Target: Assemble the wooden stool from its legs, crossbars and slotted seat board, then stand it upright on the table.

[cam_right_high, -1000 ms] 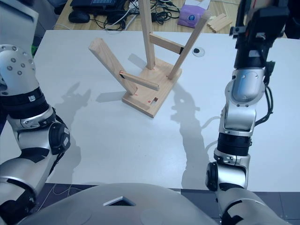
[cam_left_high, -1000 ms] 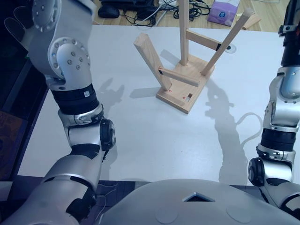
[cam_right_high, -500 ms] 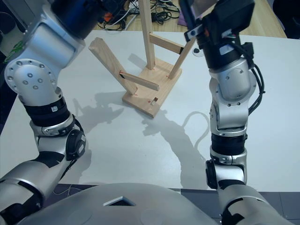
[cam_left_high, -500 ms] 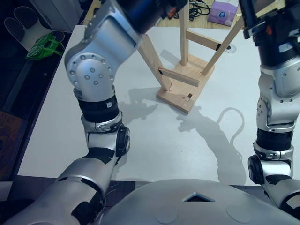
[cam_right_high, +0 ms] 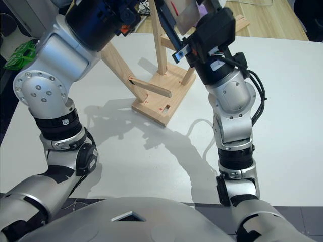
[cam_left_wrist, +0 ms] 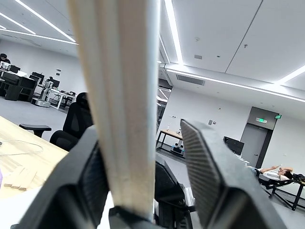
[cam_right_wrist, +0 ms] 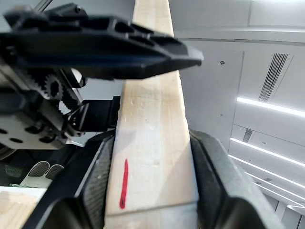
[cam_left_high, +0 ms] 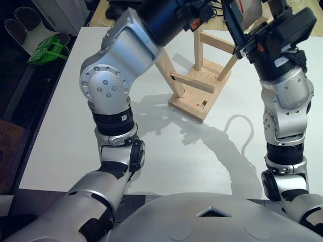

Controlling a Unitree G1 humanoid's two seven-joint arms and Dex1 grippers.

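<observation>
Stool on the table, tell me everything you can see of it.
The stool is pale bare wood, partly built and upside down: its rectangular seat board lies flat on the white table, three splayed legs pointing up. One crossbar runs low from the left leg; another sits higher between the other two. An open slot with red marks shows at the near edge. The leg tops are covered; contact there cannot be told.

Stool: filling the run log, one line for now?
stool inverted, seat on table | left gripper open around loose wooden piece | right gripper shut on same piece
</observation>
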